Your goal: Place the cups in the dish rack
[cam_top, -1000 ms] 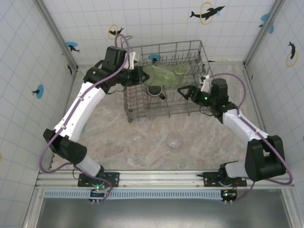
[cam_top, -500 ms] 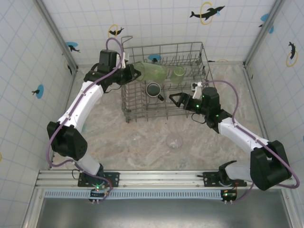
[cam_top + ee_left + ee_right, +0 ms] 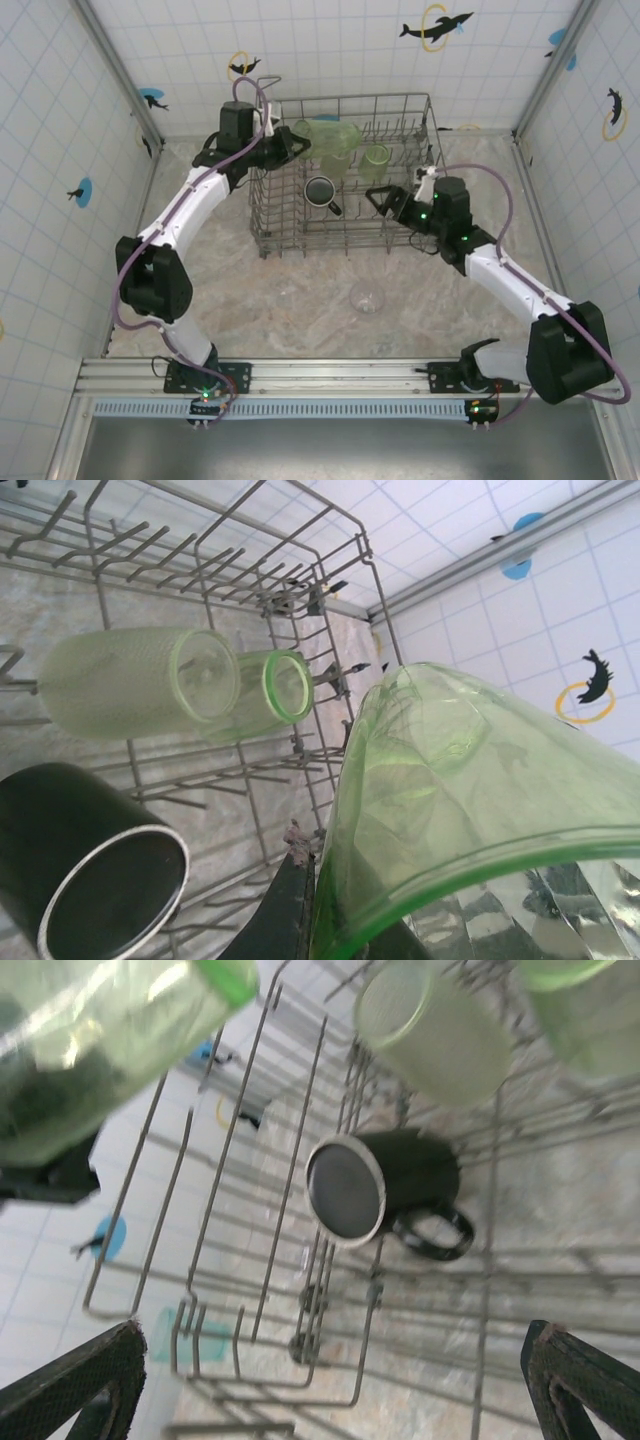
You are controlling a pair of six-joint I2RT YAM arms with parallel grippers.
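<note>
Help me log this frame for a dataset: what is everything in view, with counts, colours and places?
dish rack: one, grey wire, far middle of the table
dark mug: one, black, in the rack
frosted cup: one, pale green, in the rack
green-rimmed cup: one, green, beside the frosted cup in the rack
large cup: one, translucent green, held at the rack's far left
clear cup: one, colourless, on the table in front of the rack
table: one, marbled beige
left gripper: shut on the large cup
right gripper: open, at the rack's near right
</note>
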